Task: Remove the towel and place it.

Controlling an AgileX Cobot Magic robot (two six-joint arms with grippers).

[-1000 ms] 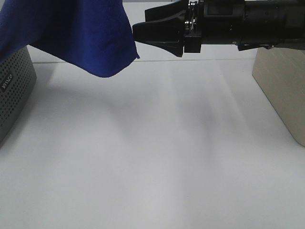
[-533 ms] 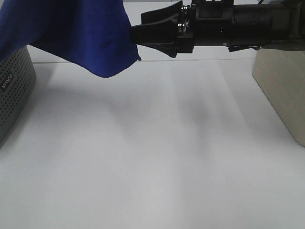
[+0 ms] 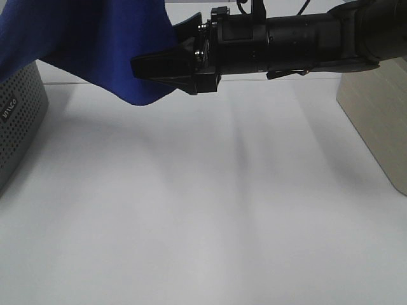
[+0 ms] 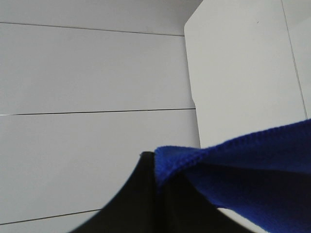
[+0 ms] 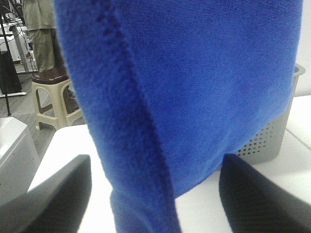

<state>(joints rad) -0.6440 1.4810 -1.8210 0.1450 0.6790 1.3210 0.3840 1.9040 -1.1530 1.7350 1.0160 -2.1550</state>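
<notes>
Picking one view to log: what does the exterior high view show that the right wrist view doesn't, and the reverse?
Only exterior high: part of the right arm, a beige box. Only right wrist: a stitched hem, a stool, a standing person. Both: the towel, a perforated grey bin, the open right hand flanking the towel.

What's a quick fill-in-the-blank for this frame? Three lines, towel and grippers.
1. The towel hangs ___ the white table, not touching it.
2. The right gripper has its jaws ___, one on either side of the towel's stitched edge.
3. The grey perforated basket sits at the ___ edge of the exterior high view.
Missing words: above; open; left.
</notes>
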